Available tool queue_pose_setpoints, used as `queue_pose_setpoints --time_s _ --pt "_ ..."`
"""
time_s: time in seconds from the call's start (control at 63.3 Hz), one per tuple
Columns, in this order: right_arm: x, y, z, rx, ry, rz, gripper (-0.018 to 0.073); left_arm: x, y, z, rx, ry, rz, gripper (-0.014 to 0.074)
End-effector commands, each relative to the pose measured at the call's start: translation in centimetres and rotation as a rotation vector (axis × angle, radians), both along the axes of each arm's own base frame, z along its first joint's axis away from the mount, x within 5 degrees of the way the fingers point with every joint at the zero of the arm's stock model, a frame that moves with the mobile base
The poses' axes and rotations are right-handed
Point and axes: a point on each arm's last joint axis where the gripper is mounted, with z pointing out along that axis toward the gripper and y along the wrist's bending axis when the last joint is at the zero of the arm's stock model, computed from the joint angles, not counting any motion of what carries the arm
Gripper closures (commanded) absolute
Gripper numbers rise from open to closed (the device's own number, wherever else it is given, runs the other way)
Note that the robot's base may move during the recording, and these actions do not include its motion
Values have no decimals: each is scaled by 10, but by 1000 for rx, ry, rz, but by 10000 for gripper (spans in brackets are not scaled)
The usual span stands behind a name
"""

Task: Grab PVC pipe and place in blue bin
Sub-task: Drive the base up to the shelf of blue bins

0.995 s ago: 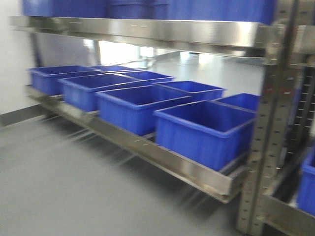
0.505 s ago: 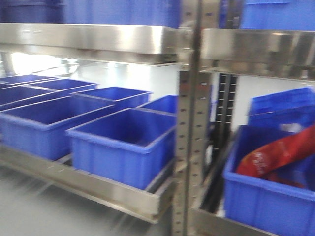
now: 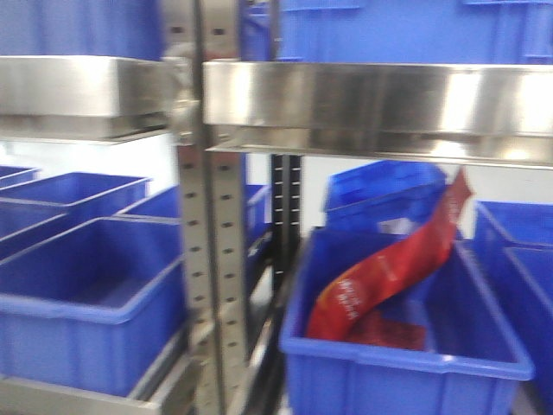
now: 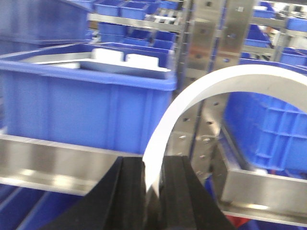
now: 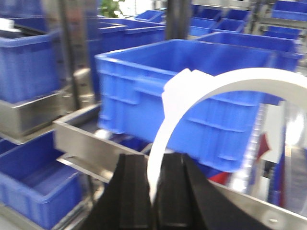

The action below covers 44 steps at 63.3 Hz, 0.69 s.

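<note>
Our left gripper [image 4: 153,160] is clamped on a white pipe [image 4: 249,77] that rises from its fingers and arcs right. Our right gripper [image 5: 152,158] pinches a like arc, near shelved blue bins [image 4: 86,100].

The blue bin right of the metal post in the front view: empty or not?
Not empty. The blue bin holds a red bag that slants up well past its rim.
</note>
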Motion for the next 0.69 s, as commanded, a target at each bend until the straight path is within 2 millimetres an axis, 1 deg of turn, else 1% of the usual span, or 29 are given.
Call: queue_pose_setpoints --time_s 0.0,0.679 --pt "0 -1 2 -5 -28 -6 728 -2 1 5 -8 -43 7 707" --pt "0 -1 2 -5 -28 -6 728 -2 1 5 -8 -43 7 707"
